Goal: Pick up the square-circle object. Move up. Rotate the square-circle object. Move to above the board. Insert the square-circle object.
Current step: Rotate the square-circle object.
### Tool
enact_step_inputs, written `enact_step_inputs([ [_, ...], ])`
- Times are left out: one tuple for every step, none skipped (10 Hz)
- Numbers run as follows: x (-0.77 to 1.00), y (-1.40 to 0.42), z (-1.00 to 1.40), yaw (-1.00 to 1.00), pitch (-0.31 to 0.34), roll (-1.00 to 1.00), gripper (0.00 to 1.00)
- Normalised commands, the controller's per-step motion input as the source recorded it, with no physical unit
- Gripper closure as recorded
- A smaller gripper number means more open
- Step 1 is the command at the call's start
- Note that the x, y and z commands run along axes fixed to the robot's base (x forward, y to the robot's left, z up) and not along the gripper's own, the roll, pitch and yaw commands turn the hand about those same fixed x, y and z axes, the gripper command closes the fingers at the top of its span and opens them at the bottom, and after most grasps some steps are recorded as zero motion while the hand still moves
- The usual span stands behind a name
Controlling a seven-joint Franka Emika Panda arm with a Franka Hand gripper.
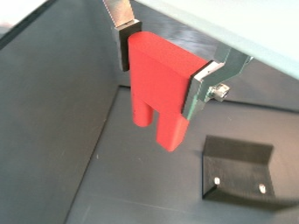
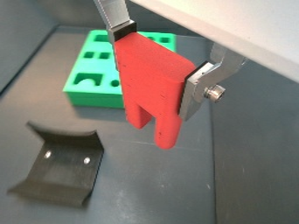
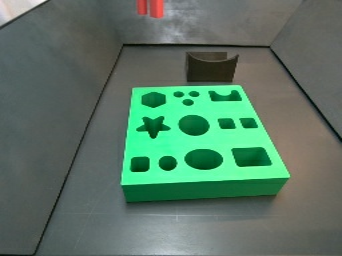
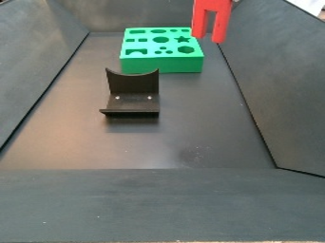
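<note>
Square-circle object [image 2: 156, 83], red and two-legged, is clamped between the gripper's [image 2: 162, 66] flat silver fingers [image 2: 208, 85], one plate pressed on each of its narrow ends, and it hangs clear of the floor with its two short legs pointing down. In both wrist views the block fills the space between the plates; the gripper [image 1: 163, 59] grips the upper body of the square-circle object [image 1: 158, 83] while the legs stick out below the finger [image 1: 207, 86] tips, one leg reaching lower than its neighbour. Beyond the held piece in a wrist view lies the board [image 2: 100, 74], bright green with square cut-outs showing, flat on the dark floor and well apart from the piece. The fixture [image 2: 65, 164] sits on the floor near the board in that same view, and the fixture [image 1: 239, 171] also shows under the legs in the wrist picture without the board. From the side, the square-circle object [image 3: 152, 7] is seen only as a red scrap at the picture's upper edge, high above the board [image 3: 201, 187] and beyond the fixture [image 3: 210, 66]. In a side view from the opposite end, the square-circle object [image 4: 211, 18] hangs high near the far right wall, well in front of the board [image 4: 162, 59], with the fixture [image 4: 129, 91] nearer on the floor.
</note>
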Motion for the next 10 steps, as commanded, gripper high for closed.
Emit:
enact_step_inputs([
  [0.01, 0.01, 0.01, -1.0, 0.054, -0.02, 1.0],
  [0.02, 0.01, 0.01, -1.0, 0.063, -0.03, 1.0],
  [0.02, 0.01, 0.01, -1.0, 0.072, -0.03, 1.0],
  [0.02, 0.01, 0.01, -0.86, 0.083, -0.04, 1.0],
  [0.03, 0.01, 0.01, -0.54, 0.077, -0.04, 1.0],
  [0.03, 0.01, 0.01, -0.35, 0.073, -0.04, 1.0],
  [0.03, 0.01, 0.01, -0.25, 0.071, -0.04, 1.0],
  [0.06, -0.01, 0.0, -1.0, 0.011, -0.01, 1.0],
  [0.06, 0.0, 0.0, -1.0, 0.011, -0.01, 1.0],
  [0.05, 0.0, -0.01, -1.0, 0.012, -0.01, 1.0],
])
